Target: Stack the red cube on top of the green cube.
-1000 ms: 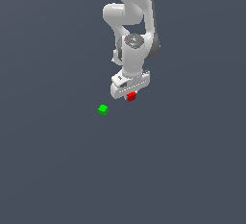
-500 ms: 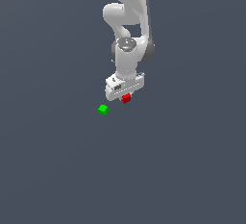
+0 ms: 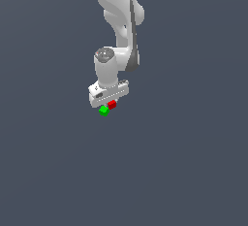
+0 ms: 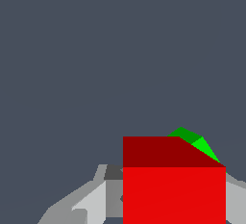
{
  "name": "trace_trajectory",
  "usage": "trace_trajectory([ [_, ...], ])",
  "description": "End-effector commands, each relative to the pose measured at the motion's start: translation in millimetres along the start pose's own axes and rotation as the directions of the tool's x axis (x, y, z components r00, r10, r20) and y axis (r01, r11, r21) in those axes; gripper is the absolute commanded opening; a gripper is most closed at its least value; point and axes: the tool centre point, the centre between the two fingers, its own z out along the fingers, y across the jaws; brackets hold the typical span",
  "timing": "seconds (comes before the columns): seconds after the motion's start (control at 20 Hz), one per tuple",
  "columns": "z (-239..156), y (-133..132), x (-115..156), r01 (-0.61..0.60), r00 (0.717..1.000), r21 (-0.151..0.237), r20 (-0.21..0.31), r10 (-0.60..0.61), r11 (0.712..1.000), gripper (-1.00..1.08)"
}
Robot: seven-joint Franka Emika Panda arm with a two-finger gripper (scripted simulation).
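My white gripper [image 3: 111,104] is shut on the tiny red cube [image 3: 112,104], which shows just under the hand in the exterior view. The tiny green cube [image 3: 103,110] lies on the grey floor right beside the red cube, a little toward the exterior view's left and lower. In the wrist view the red cube [image 4: 174,184] fills the space between my fingers [image 4: 91,204], and a corner of the green cube [image 4: 194,140] peeks out behind it. Whether the two cubes touch cannot be told.
The plain dark grey floor [image 3: 184,162] stretches all around. My white arm [image 3: 118,21] rises from the hand toward the top of the exterior view.
My gripper has carried the red cube toward the exterior view's left, from well apart from the green cube to right beside it.
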Motion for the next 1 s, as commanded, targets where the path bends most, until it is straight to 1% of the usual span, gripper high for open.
trace_trajectory([
  [0.0, 6.6, 17.3, -5.8, 0.002, 1.000, -0.001, -0.001, -0.002, 1.000, -1.00],
  [0.25, 14.7, 38.0, -12.0, 0.001, 1.000, 0.000, -0.001, -0.001, 1.000, -1.00],
  [0.45, 16.4, 42.9, -12.8, 0.001, 1.000, 0.001, -0.002, -0.001, 1.000, -1.00],
  [0.5, 16.4, 42.9, -12.8, 0.001, 1.000, 0.001, -0.002, -0.001, 1.000, 1.00],
  [0.95, 16.4, 42.9, -12.8, 0.001, 1.000, 0.001, -0.002, -0.001, 1.000, 1.00],
])
